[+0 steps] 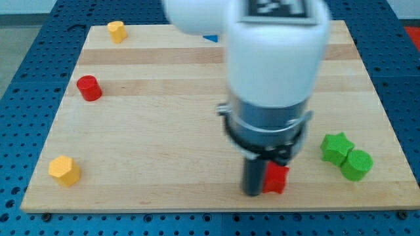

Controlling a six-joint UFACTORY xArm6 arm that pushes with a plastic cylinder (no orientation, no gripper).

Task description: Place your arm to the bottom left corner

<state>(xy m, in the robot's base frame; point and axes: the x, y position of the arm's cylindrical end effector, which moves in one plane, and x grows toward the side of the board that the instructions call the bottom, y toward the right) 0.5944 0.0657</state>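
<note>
My tip (253,193) sitting low near table's (164,190) bottom edge, touching red block (276,178) just to its right. No jaws on this arm, only rod, so nothing being held. Yellow hexagon block (64,170) waiting in bottom left corner, well apart. Step looking barely begun. Next move, I think: sliding tip far left along bottom edge, stopping beside yellow hexagon block without bumping it.

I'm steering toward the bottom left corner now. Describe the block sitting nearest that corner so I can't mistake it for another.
Start at the wooden board and go to its corner at the view's bottom left. The yellow hexagonal block sits alone just inside it. The other yellow block is at the view's top left, and the red cylinder lies between them; my tip is far to the view's right, beside a red block.
</note>
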